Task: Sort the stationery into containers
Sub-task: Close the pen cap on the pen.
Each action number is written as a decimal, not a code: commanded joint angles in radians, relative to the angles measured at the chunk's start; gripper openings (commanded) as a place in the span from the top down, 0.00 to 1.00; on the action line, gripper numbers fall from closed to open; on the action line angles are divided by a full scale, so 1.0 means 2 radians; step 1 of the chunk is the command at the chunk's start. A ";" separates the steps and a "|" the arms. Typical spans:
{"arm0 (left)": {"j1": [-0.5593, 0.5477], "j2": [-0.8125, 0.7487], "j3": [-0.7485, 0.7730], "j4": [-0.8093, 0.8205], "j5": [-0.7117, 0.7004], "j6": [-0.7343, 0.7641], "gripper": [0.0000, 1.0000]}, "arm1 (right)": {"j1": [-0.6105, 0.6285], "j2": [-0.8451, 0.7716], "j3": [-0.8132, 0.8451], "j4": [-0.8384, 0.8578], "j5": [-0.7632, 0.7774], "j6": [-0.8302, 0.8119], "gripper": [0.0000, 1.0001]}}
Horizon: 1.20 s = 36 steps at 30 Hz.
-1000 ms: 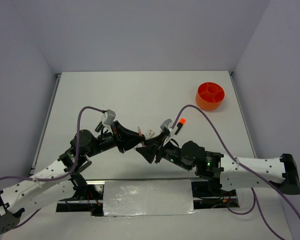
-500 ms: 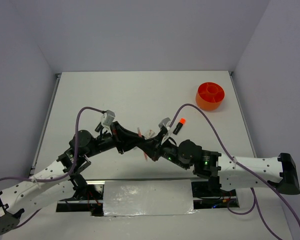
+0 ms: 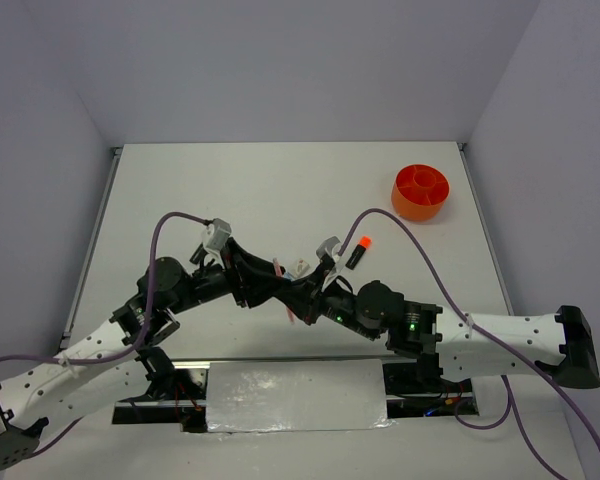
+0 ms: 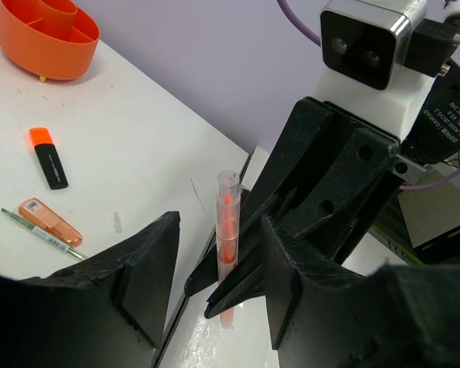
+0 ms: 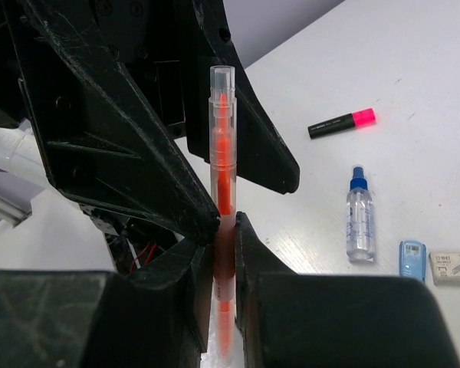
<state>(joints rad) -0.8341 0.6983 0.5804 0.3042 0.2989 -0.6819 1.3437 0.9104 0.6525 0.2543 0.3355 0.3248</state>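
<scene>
A thin orange pen [image 5: 222,153] in a clear sleeve stands upright above the table's near middle. My right gripper [image 5: 225,253] is shut on its lower half. My left gripper [image 4: 218,272] is open around the same pen [image 4: 227,222], with a gap between each finger and the pen. In the top view both grippers meet at the pen [image 3: 290,292]. The orange tub [image 3: 421,191] stands far right at the back. A black highlighter with an orange cap [image 3: 358,251] lies just right of the grippers.
On the table lie a pink-capped highlighter [image 5: 341,123], a blue-capped clear tube [image 5: 359,215], a blue clip [image 5: 412,259] and a whitish block [image 5: 454,268]. A peach piece [image 4: 50,221] lies on a thin green pen [image 4: 38,230]. The arms' base plate [image 3: 295,395] lies at the near edge.
My right gripper moved in and shut on the orange pen. My left gripper, shut on the pen until now, has opened off it.
</scene>
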 commanded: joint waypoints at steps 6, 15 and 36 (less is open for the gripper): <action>-0.002 -0.020 0.051 -0.041 -0.047 0.026 0.42 | 0.002 -0.007 0.017 0.008 -0.011 0.003 1.00; -0.002 -0.009 0.069 -0.049 -0.060 0.035 0.44 | 0.002 0.004 0.029 -0.007 -0.026 -0.002 1.00; -0.002 -0.002 0.040 -0.036 -0.060 0.027 1.00 | 0.001 0.016 0.065 -0.013 -0.001 -0.011 1.00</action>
<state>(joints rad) -0.8364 0.6865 0.6804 0.1757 0.1707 -0.6346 1.3437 0.9531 0.6891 0.1963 0.2955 0.3214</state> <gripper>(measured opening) 0.222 0.178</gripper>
